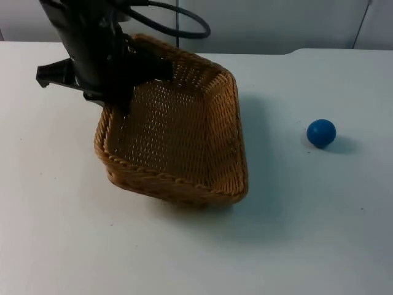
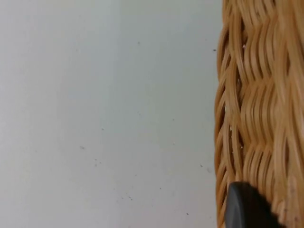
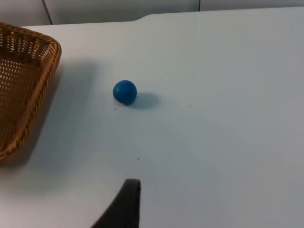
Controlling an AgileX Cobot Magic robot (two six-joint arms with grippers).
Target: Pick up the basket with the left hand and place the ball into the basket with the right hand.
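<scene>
Here, the white table (image 1: 319,246) took most of the top view, and the grey partition wall (image 1: 276,24) ran along the upper edge of the frame. The woven basket (image 1: 178,141) was the largest thing on it, in the left and middle part of the frame. It was tilted: its upper left side was raised, its lower right edge was close to the table, and a soft shadow lay under it and to its right. Inside, it was empty.

The left arm came down from the upper left corner of the frame, and the left gripper (image 1: 123,83) was at the raised rim of the basket. It was closed on that rim, with one finger outside the wall. In the left wrist view, the woven wall of the basket (image 2: 256,104) stood directly against a black fingertip (image 2: 244,206), with bare table (image 2: 104,114) beside it.

In the right wrist view, a black fingertip of the right gripper (image 3: 126,204) hung above the table (image 3: 223,142), well away from the ball. How wide its jaws were, I cannot tell.

The blue ball (image 1: 321,133) lay on the table at the right of the frame, well apart from the basket. The right wrist view showed the ball (image 3: 125,91) clearly apart from the basket's corner (image 3: 28,90).
</scene>
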